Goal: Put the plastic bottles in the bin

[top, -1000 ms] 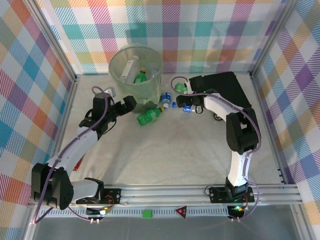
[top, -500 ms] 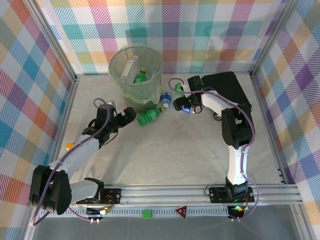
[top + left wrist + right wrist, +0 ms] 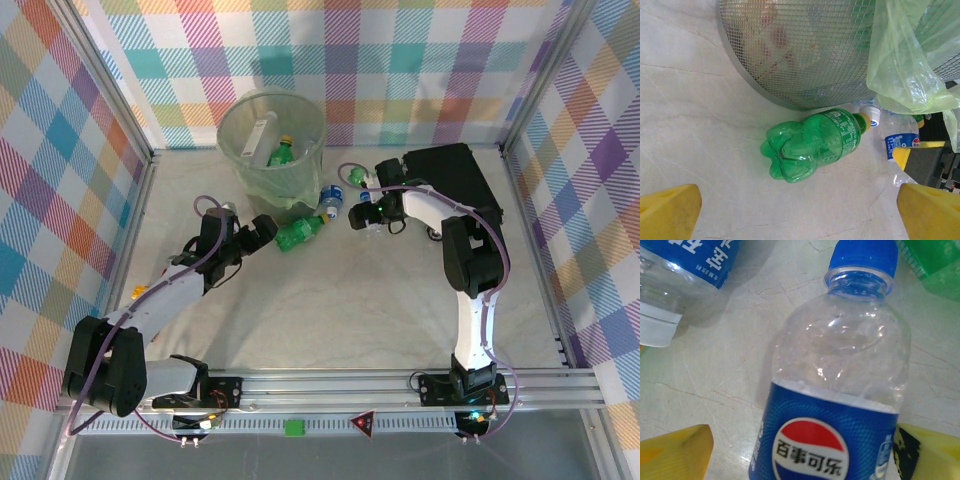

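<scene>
Green plastic bottle (image 3: 812, 145) is lying on the pale table (image 3: 690, 125), just beside the round grey wire bin (image 3: 790, 50) with its pale green bag (image 3: 900, 60). The left gripper (image 3: 800, 215), fingers wide, is holding still near it. The right gripper (image 3: 800, 450) is starting to squeeze in around a clear blue-label bottle (image 3: 835, 405), maybe not gripping yet. Both bottles are waiting outside.

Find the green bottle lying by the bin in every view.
Top external: green bottle left of centre, just below the bin.
Left wrist: centre, on its side, cap toward upper right, under the bin's mesh.
Right wrist: a green edge in the top right corner; cannot tell whose.
Shared landmark: the bin.
</scene>
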